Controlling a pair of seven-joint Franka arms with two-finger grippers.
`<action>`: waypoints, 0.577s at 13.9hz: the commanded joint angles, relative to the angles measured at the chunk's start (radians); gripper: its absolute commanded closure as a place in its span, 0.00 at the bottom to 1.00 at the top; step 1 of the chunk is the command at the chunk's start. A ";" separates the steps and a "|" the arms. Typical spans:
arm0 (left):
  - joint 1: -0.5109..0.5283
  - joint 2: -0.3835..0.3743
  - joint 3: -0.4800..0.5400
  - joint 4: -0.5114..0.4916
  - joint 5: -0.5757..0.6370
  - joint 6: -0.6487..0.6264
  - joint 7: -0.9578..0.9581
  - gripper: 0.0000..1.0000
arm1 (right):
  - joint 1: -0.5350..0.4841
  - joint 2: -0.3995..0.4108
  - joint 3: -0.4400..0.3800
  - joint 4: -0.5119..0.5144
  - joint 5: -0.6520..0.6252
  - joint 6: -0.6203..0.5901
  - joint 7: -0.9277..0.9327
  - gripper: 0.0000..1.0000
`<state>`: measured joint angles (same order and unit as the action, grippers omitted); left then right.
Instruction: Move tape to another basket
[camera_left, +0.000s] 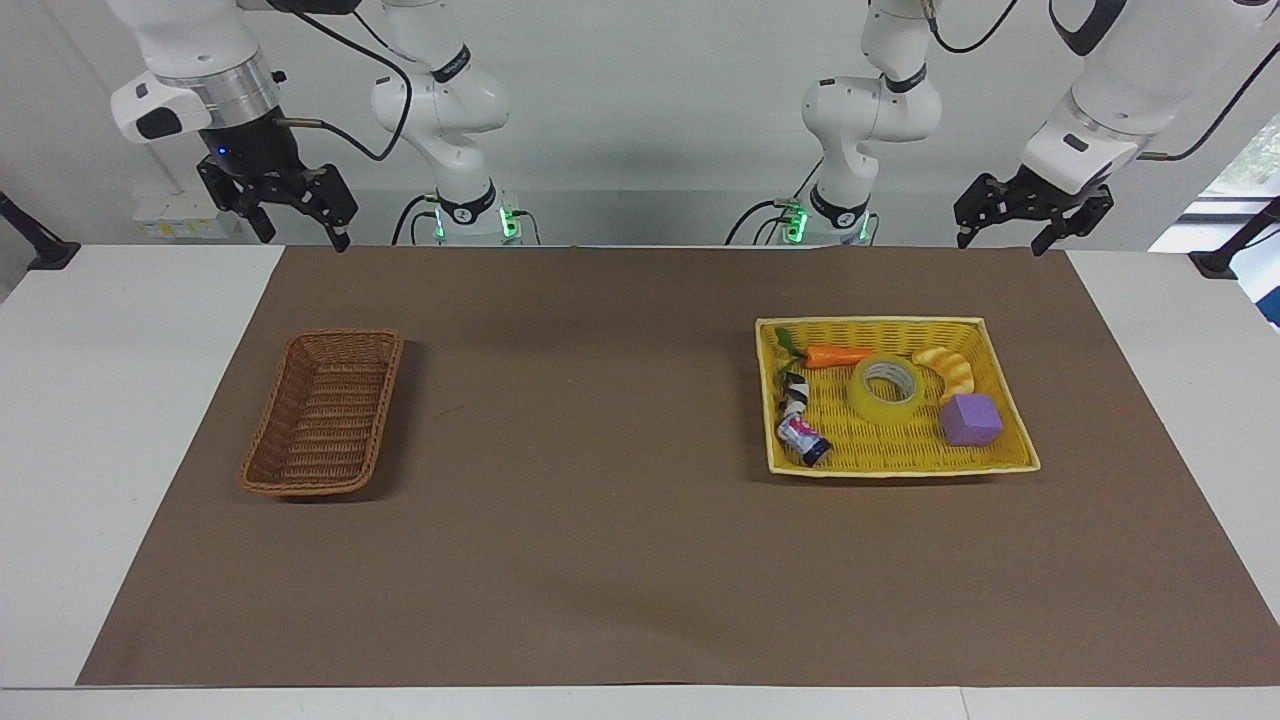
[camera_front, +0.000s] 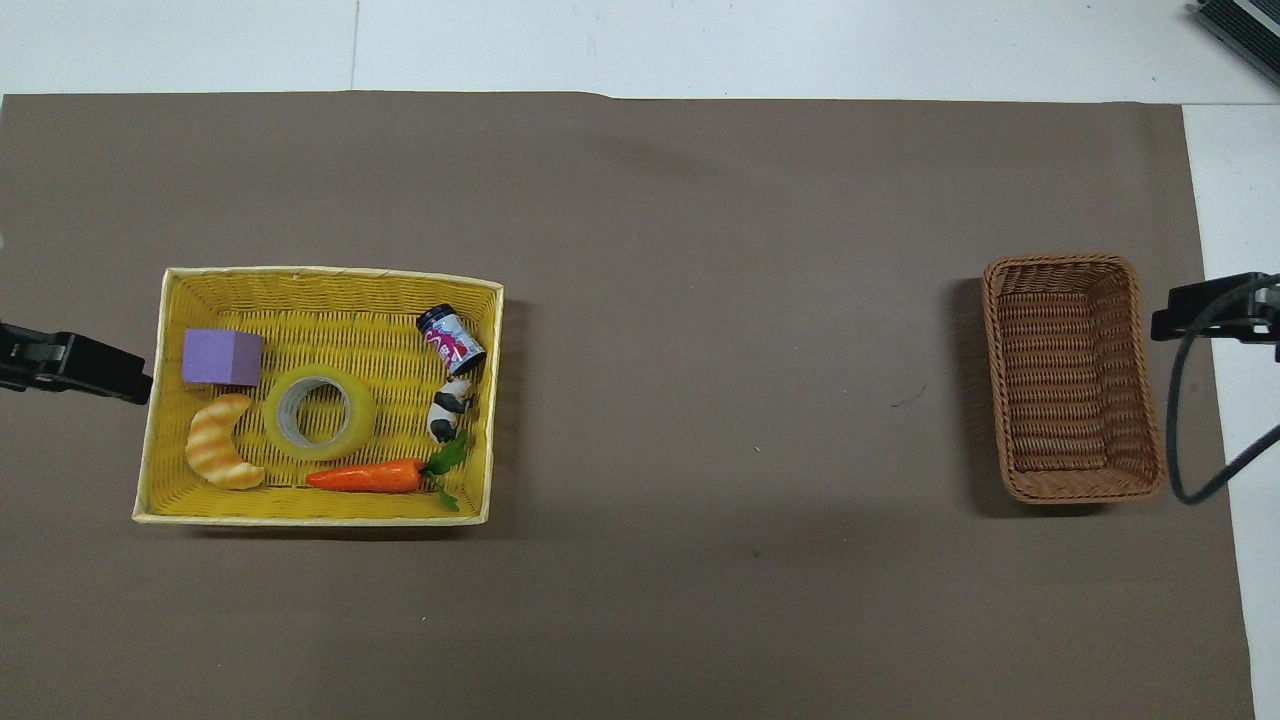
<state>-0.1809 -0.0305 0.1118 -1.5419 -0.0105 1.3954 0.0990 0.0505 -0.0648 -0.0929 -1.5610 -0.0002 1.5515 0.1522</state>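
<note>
The tape, a wide yellowish translucent roll with a pale cardboard core, lies flat on its side in the middle of the yellow basket, its hole facing up. That basket is a broad rectangular tray of bright yellow weave with a paler rim, sitting on the brown paper mat toward the left arm's end of the table. Around the roll: a matte purple cube just beside it on the left arm's side, a curved, striped golden croissant touching or nearly touching it, and a smooth orange carrot with green leaves along the wall nearest the robots. Toward the table's middle lie a small black-and-white animal figure and a little tipped-over can with a pink printed label. The narrow oblong brown wicker basket, tightly woven with a darker rim, sits well apart toward the right arm's end. The left gripper hangs in the air over the mat's side at its own end, above and apart from the yellow basket, its dark fingers spread wide and holding nothing. The right gripper waits raised over the middle of the mat's side at its own end, fingers likewise wide apart and holding nothing.
</note>
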 joint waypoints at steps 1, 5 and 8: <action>0.012 -0.029 0.025 -0.027 -0.002 -0.009 0.005 0.00 | 0.003 -0.015 -0.007 -0.013 0.016 -0.005 -0.016 0.00; 0.026 -0.029 0.025 -0.027 -0.002 -0.009 0.005 0.00 | 0.003 -0.015 -0.007 -0.013 0.016 -0.005 -0.016 0.00; 0.024 -0.028 0.025 -0.027 -0.002 -0.009 0.005 0.00 | 0.003 -0.015 -0.007 -0.013 0.016 -0.005 -0.016 0.00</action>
<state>-0.1609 -0.0333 0.1398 -1.5425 -0.0104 1.3943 0.0995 0.0505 -0.0648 -0.0929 -1.5610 -0.0002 1.5515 0.1522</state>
